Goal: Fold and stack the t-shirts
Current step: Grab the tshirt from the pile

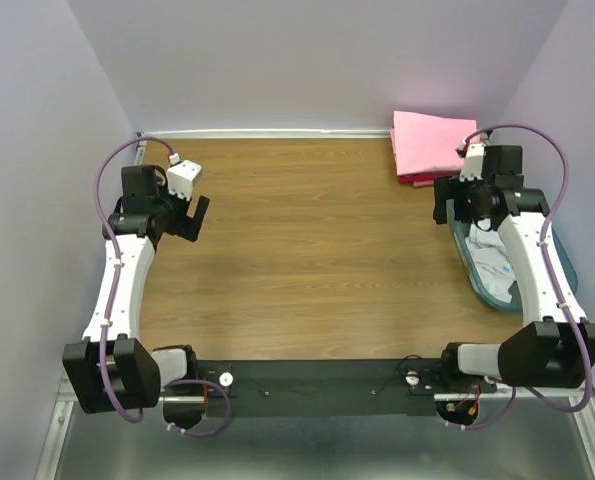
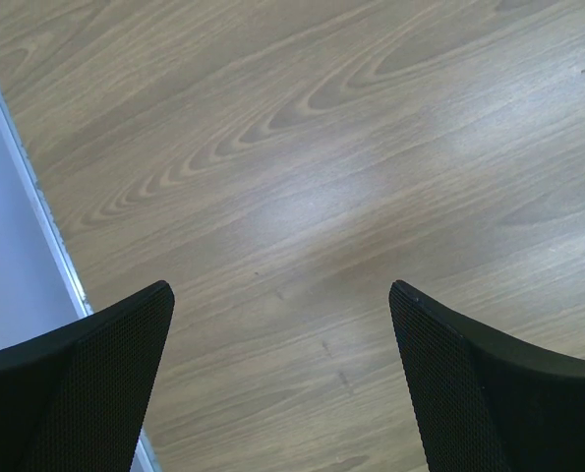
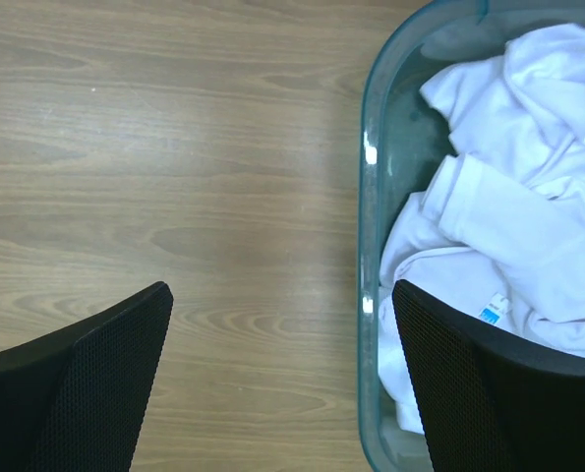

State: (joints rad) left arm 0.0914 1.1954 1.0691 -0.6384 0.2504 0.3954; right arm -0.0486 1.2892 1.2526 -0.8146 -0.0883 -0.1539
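Presently: white t-shirt (image 3: 528, 236), crumpled in bin (image 3: 363, 197), just right of released right hand (image 3: 280, 287); left hand (image 2: 277, 287), also released, well apart.

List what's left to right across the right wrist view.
Gripper finger → bare wooden table → teal bin rim → crumpled white t-shirt. Other finger overlaps bin and shirt, so skipped.
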